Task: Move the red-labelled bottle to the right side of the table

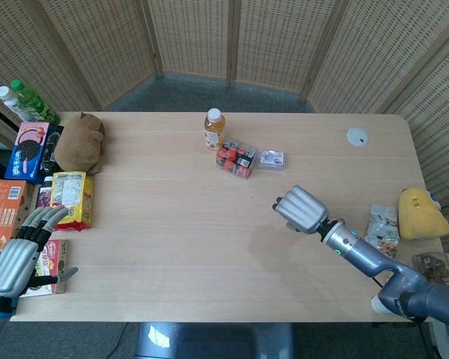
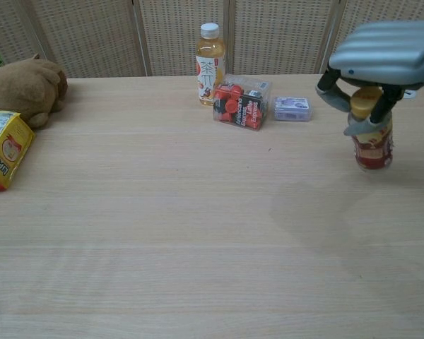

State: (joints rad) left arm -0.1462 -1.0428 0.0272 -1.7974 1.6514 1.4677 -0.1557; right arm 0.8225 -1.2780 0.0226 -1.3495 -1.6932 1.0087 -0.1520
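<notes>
The red-labelled bottle (image 2: 372, 139), with a yellow cap, hangs upright in the chest view, at the right of the table. My right hand (image 2: 385, 51) grips it from above around the cap and neck. In the head view the right hand (image 1: 303, 209) covers the bottle completely, right of the table's middle. A faint shadow on the wood below and to the left suggests the bottle is off the table. My left hand (image 1: 19, 259) is at the table's near left edge, fingers apart, holding nothing.
An orange tea bottle (image 2: 210, 62), a box of red capsules (image 2: 242, 102) and a small purple box (image 2: 292, 109) stand at the back centre. Brown plush (image 1: 79, 142) and yellow snack bag (image 1: 72, 198) lie left. A snack pack (image 1: 382, 230) and yellow plush (image 1: 421, 213) lie right.
</notes>
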